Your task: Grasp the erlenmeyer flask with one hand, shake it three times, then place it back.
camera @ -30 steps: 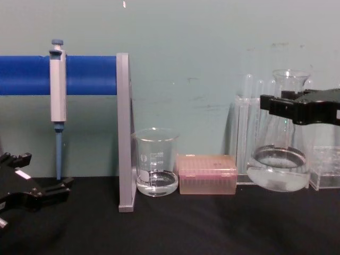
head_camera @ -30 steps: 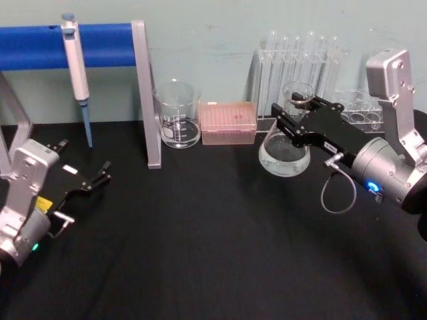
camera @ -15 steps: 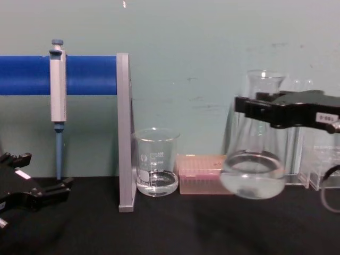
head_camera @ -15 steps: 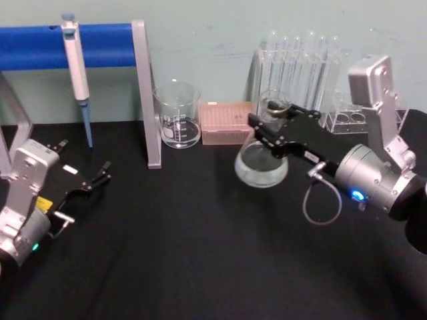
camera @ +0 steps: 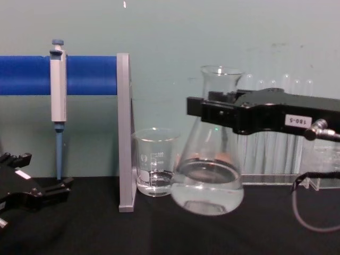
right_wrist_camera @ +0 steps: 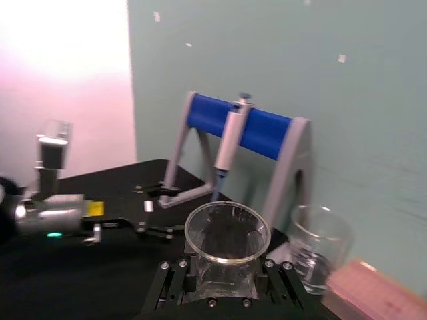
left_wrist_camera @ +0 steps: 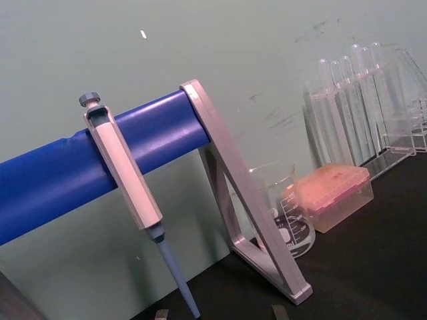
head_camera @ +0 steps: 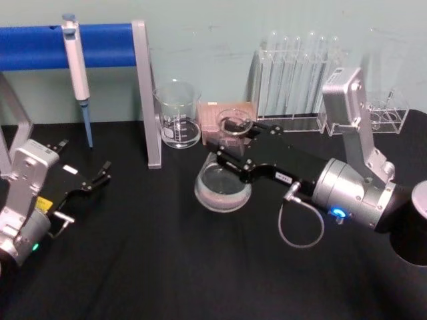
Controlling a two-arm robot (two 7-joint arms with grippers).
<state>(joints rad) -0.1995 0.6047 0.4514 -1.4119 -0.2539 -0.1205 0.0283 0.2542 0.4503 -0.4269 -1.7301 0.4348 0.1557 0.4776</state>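
Note:
The erlenmeyer flask (head_camera: pixel 223 181) is clear glass with a little clear liquid in its wide base. It hangs slightly tilted over the black table, in front of the pink box, and from the chest it looms large (camera: pixel 207 183). My right gripper (head_camera: pixel 235 145) is shut on its neck just below the rimmed mouth, coming in from the right (camera: pixel 215 112). The right wrist view looks down into the flask's mouth (right_wrist_camera: pixel 227 231) between the black jaws of the right gripper (right_wrist_camera: pixel 227 277). My left gripper (head_camera: pixel 83 159) rests open and empty at the table's left (camera: pixel 40 172).
A glass beaker (head_camera: pixel 177 115) with some liquid stands beside the grey stand post (head_camera: pixel 145 93). A pipette (head_camera: pixel 77 67) hangs from the blue bar (head_camera: pixel 40 45). Behind the flask are a pink box (head_camera: pixel 215 113), a test tube rack (head_camera: pixel 297 80) and a low clear rack (head_camera: pixel 387 117).
The right gripper has carried the flask left and toward me, from in front of the test tube rack to in front of the pink box. The left arm has not moved.

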